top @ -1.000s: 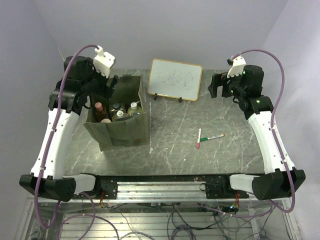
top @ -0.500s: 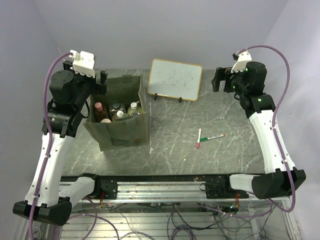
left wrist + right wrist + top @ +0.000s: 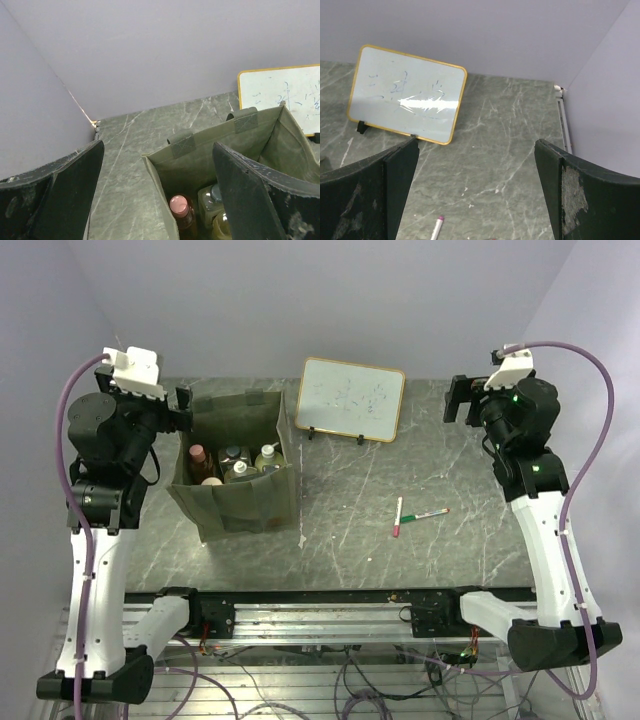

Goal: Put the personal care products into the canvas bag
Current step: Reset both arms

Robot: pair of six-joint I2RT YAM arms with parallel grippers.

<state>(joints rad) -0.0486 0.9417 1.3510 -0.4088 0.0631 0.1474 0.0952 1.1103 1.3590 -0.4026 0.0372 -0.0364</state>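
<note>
The olive-green canvas bag [image 3: 250,502] stands open at the left of the table. Several bottles stand inside it: an orange one with a pink cap [image 3: 198,452], a clear dark-capped one [image 3: 233,453] and a yellow-green one with a white cap [image 3: 267,452]. My left gripper [image 3: 184,402] is open and empty, raised just left of the bag's back left corner. In the left wrist view the bag's rim [image 3: 210,137], the pink cap [image 3: 178,205] and a dark-capped bottle [image 3: 214,192] show between my open fingers. My right gripper [image 3: 459,400] is open and empty, high at the back right.
A wood-framed whiteboard [image 3: 352,398] stands at the back middle; it also shows in the right wrist view [image 3: 407,92]. A red marker [image 3: 398,515] and a green marker [image 3: 431,512] lie right of centre. Walls close the back and both sides.
My left gripper has pulled left and up, away from the bag's top. My right gripper has moved right and risen. The bottles and the bag have not moved.
</note>
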